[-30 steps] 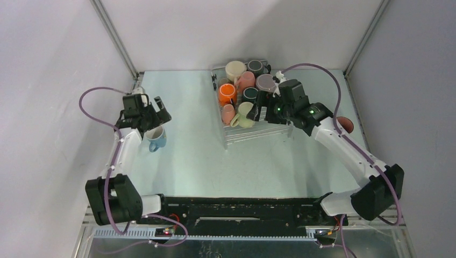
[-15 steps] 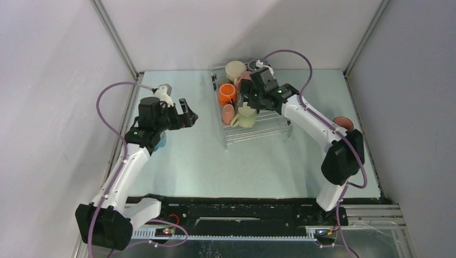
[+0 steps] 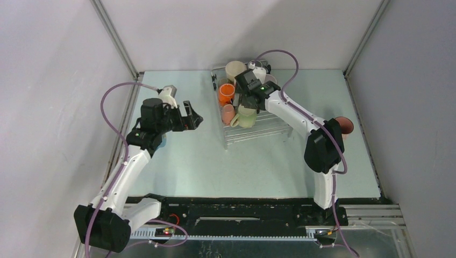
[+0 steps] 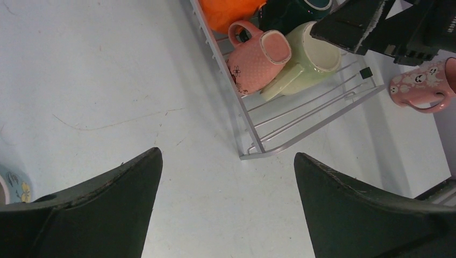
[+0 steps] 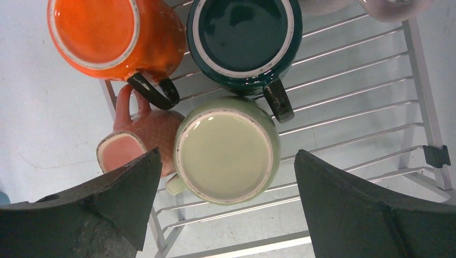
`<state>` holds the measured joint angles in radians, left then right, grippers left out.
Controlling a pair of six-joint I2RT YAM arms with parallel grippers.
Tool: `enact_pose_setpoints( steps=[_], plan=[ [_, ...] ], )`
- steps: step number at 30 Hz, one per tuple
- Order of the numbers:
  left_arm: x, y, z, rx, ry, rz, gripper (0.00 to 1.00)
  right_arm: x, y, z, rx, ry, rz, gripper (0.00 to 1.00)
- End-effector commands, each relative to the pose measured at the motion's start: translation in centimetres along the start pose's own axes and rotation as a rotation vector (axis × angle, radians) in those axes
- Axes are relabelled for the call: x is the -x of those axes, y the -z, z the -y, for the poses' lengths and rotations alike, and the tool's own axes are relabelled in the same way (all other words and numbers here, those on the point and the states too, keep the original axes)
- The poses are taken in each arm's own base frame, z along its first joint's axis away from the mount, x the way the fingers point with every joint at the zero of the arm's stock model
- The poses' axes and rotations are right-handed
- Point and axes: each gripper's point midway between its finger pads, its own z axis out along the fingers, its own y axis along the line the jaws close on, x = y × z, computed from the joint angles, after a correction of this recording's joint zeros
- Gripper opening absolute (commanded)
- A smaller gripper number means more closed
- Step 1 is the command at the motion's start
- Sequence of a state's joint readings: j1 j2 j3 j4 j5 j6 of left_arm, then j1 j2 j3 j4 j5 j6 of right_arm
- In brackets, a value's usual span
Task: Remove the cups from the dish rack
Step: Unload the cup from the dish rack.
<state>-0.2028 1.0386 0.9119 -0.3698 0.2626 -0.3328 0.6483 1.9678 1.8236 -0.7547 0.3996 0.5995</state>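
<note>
The dish rack stands at the back centre with several cups in it: cream, orange, a pink one upside down and pale green. My right gripper is open and empty above them. In the right wrist view its open jaws straddle the pale green cup from above, with the dark teal cup, orange cup and pink cup beside it. My left gripper is open and empty over the bare table, left of the rack.
A blue cup stands on the table mostly hidden under my left arm; its edge shows in the left wrist view. A pink patterned cup stands on the table right of the rack, also in the left wrist view.
My left gripper has moved right, away from the blue cup toward the rack. My right gripper has turned and come down over the pale green cup.
</note>
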Motion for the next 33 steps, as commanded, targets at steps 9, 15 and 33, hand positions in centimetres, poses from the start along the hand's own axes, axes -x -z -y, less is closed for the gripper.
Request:
enact_pose_setpoints(
  steps=[9,15,33],
  plan=[
    [-0.1,0.0,1.1,-0.062,-0.001,0.016,1.00,-0.9,-1.9,-0.7,-0.031,0.017,-0.017,1.00],
    [-0.4,-0.4,1.1,-0.066,0.004,0.000,1.00,-2.5,-2.9,-0.7,-0.035,0.041,-0.051,1.00],
    [-0.9,-0.9,1.0,-0.065,-0.002,-0.022,1.00,-5.9,-4.4,0.3,-0.012,0.050,-0.143,0.71]
  ],
)
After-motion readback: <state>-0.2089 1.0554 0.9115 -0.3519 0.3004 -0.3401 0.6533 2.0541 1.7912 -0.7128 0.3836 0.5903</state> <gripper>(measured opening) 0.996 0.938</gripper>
